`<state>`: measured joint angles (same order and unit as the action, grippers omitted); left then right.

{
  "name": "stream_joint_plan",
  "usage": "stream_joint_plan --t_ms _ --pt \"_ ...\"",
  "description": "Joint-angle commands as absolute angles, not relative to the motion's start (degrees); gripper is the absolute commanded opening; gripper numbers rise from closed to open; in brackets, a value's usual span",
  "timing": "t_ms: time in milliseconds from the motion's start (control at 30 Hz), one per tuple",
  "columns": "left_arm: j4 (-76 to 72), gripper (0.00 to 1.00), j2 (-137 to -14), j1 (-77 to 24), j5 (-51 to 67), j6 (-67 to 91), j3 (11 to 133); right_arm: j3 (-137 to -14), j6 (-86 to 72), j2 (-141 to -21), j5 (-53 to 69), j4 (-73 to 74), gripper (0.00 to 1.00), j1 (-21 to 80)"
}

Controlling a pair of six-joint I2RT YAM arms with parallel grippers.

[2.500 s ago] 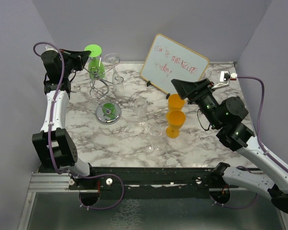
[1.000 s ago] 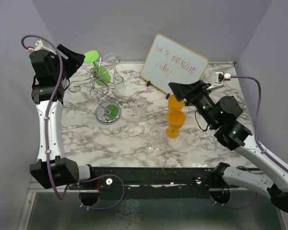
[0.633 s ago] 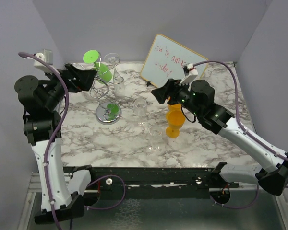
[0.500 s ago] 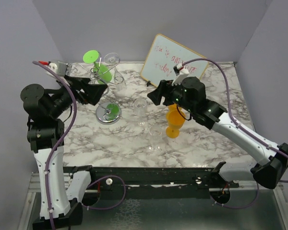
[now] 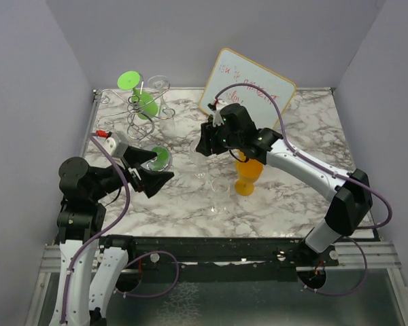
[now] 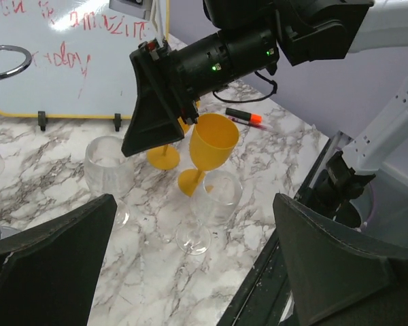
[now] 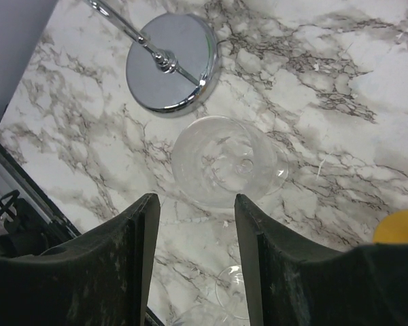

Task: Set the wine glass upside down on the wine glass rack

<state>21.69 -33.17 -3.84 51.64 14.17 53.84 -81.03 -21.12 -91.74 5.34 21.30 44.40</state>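
The wine glass rack point(image 5: 148, 117) stands at the back left on its shiny disc base point(image 5: 154, 160) point(image 7: 171, 61). A green glass point(image 5: 141, 97) hangs upside down on it. A clear wine glass point(image 5: 198, 155) point(image 7: 221, 160) stands upright beside the base. My right gripper point(image 5: 200, 144) point(image 7: 196, 198) points down just above it, open, with the bowl beyond the fingertips. A second clear glass point(image 5: 221, 195) point(image 6: 214, 202) stands nearer the front. My left gripper point(image 5: 153, 174) point(image 6: 194, 201) is wide open and empty, high on the left, facing that glass.
Two orange glasses point(image 5: 248, 173) point(image 6: 213, 140) stand right of the clear ones, one partly behind my right arm. A whiteboard point(image 5: 258, 85) leans at the back, and a marker point(image 6: 243, 117) lies near it. A clear glass point(image 5: 158, 84) hangs upside down on the rack. Purple walls close both sides.
My left arm swung from the rack to the front left and its jaws opened fully. My right arm reached left over the clear glass, jaws narrowing.
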Motion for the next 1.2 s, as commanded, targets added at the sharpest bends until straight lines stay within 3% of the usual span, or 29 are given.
stream_joint_plan --t_ms 0,233,667,800,1033,1167 --pt "18.73 0.99 -32.26 -3.96 46.94 17.67 49.97 -84.86 -18.25 -94.34 8.79 24.22 0.53 46.12" --pt "17.93 0.99 -32.55 -4.00 31.30 27.62 43.62 -90.33 -15.81 -98.90 2.60 26.22 0.47 48.99" --pt "13.61 0.99 -28.13 -3.96 16.05 46.20 32.25 -94.27 -13.83 -105.71 -2.30 30.58 0.45 50.15" --pt "13.64 0.99 -29.47 -3.96 15.54 49.04 30.60 -94.13 -13.21 -106.26 -1.70 30.09 0.36 50.36" --pt "15.30 0.99 -32.56 -3.96 15.13 53.45 29.69 -92.38 -12.72 -104.64 0.75 27.95 0.04 50.49" --pt "15.28 0.99 -32.74 -3.98 15.44 57.98 28.87 -89.95 -13.28 -102.03 2.41 25.59 0.01 50.52"
